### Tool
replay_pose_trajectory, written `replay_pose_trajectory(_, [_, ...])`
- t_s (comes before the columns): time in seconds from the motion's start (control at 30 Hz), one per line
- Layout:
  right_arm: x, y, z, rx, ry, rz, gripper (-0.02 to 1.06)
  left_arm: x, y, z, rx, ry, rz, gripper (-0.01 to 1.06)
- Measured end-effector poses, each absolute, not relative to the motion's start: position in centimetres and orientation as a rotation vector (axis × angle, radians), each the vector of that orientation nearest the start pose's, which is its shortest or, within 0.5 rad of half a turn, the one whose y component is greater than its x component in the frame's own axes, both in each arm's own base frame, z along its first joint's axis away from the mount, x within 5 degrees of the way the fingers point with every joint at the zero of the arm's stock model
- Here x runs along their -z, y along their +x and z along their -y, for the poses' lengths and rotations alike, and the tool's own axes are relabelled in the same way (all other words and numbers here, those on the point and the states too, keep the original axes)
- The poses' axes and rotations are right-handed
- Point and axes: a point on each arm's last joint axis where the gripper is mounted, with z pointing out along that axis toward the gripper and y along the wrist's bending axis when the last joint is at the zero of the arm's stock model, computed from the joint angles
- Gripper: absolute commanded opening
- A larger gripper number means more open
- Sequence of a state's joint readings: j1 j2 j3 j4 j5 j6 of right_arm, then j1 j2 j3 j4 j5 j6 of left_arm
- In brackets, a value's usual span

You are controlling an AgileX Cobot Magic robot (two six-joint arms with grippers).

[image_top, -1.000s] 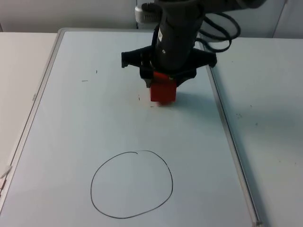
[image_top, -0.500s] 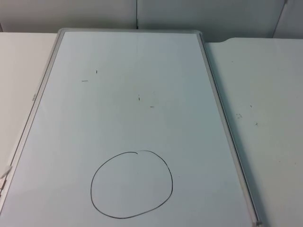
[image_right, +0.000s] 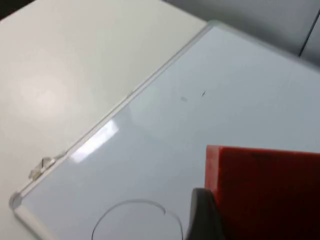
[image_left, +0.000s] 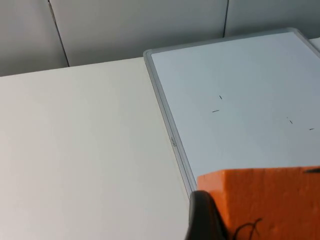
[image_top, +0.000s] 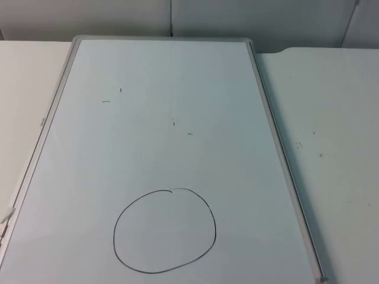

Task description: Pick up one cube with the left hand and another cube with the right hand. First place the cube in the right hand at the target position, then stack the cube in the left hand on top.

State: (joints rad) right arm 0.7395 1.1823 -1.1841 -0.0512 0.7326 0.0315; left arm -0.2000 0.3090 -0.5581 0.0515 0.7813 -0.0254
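Note:
The target is a black hand-drawn circle (image_top: 164,231) on the near half of the whiteboard (image_top: 177,77). The circle (image_right: 134,220) also appears in the right wrist view. My left gripper (image_left: 260,231) is shut on an orange cube (image_left: 270,192), held above the table beside the board's left frame. One black fingertip (image_left: 202,220) presses the cube's side. My right gripper (image_right: 262,227) is shut on a red cube (image_right: 265,185), held in the air outside the top view. Its fingertip (image_right: 202,215) lies against the cube's face.
The whiteboard's grey frame (image_top: 269,130) rises slightly above the white table (image_top: 331,118), which extends on both sides of it. A grey partition wall (image_top: 118,18) closes the back. A few small pen marks (image_top: 112,97) dot the board.
One second ago the right arm held the red cube low over the board's upper middle. It has since pulled back out of the top view. Nothing else moved.

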Motion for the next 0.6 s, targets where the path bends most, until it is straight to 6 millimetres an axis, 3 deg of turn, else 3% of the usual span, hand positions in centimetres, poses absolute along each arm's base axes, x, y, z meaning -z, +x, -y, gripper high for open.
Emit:
replay_pose_trajectory(0.13, [-32.8, 16.6, -15.2, -0.375, -0.827, -2.205, 0.0, -31.0, 5.4, 0.7, 0.079, 0.19, -2.004, 0.19])
replay_pose_trajectory(0.17, [-32.8, 16.6, -15.2, -0.375, -0.827, -2.205, 0.0, -31.0, 5.4, 0.7, 0.079, 0.19, -2.004, 0.19])
replay_pose_trajectory(0.3, [-28.2, 15.5, -14.6, -0.372, -0.852, -2.294, 0.0, -31.1, 5.4, 0.7, 0.08, 0.19, -1.997, 0.19])
replay_pose_trajectory(0.43, [-26.5, 14.8, -14.7, -0.377, -0.884, -2.302, 0.0, -31.1, 5.4, 0.7, 0.078, 0.19, -1.996, 0.19])
replay_pose_trajectory(0.6, [-26.3, 14.4, -15.5, -0.405, -0.922, -2.268, 0.0, -31.1, 5.4, 0.7, 0.078, 0.19, -1.996, 0.19])
